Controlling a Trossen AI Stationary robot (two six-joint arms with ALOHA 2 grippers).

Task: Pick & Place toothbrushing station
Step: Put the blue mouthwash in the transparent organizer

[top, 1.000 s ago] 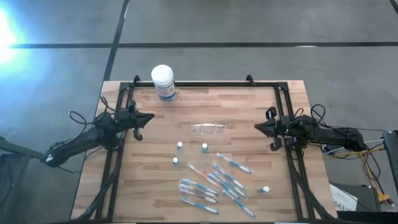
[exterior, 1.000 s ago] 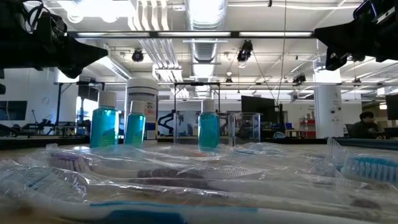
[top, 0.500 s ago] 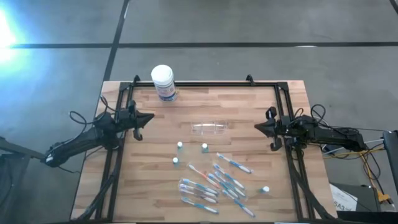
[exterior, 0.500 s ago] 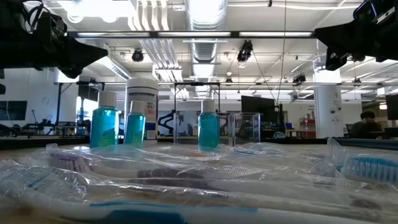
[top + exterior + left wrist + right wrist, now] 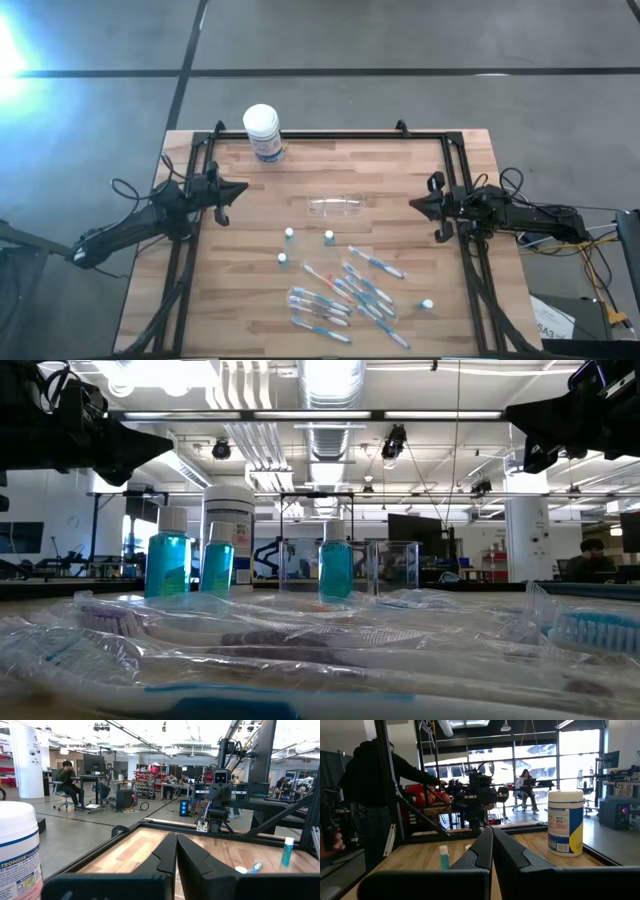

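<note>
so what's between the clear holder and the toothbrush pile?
In the high view, three small white-capped bottles stand between the clear holder and the toothbrush pile; otherwise bare wood.

Blue-and-white toothbrushes (image 5: pixel 340 295) and white-capped teal bottles (image 5: pixel 289 234) lie by a clear holder (image 5: pixel 337 206) on the pale striped wooden tabletop (image 5: pixel 400 180), beside a white tub (image 5: pixel 262 132) with blue-and-yellow label

Grey concrete floor (image 5: pixel 400 40) is surrounding the table. Ceiling strip lights (image 5: pixel 330 378) are glowing; seated people are working at distant desks (image 5: pixel 90 782).
</note>
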